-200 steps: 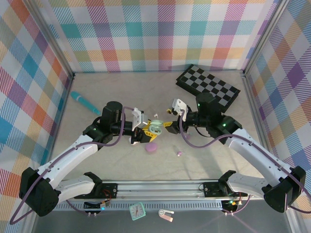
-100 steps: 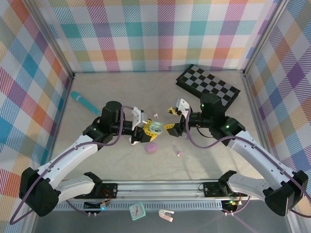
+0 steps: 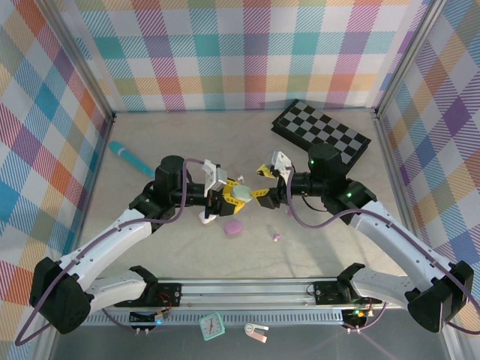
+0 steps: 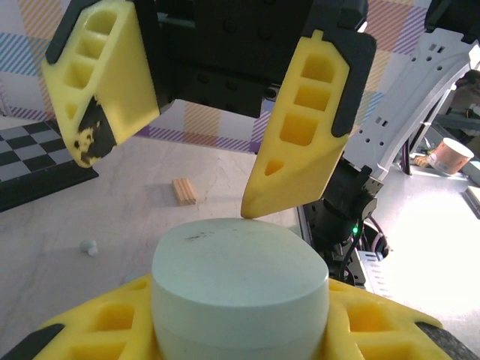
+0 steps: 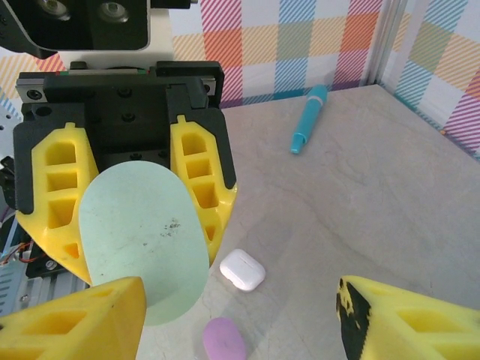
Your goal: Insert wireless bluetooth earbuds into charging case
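A mint green charging case hangs above the table with its lid down, and my left gripper is shut on its sides. In the left wrist view the case sits between my yellow fingers. My right gripper faces it from the right, open, one fingertip right at the lid's far edge. In the right wrist view the case stands ahead of my open right gripper. A lilac earbud lies on the table and a mint earbud lies farther back.
A white case and a pink case lie on the table below the grippers. A checkerboard lies at the back right and a teal pen at the back left. A small wooden block lies near the mint earbud.
The mint case showed an open inside a second ago and now shows a smooth closed lid. My left gripper lifted it slightly. The right gripper barely moved and stayed facing the case.
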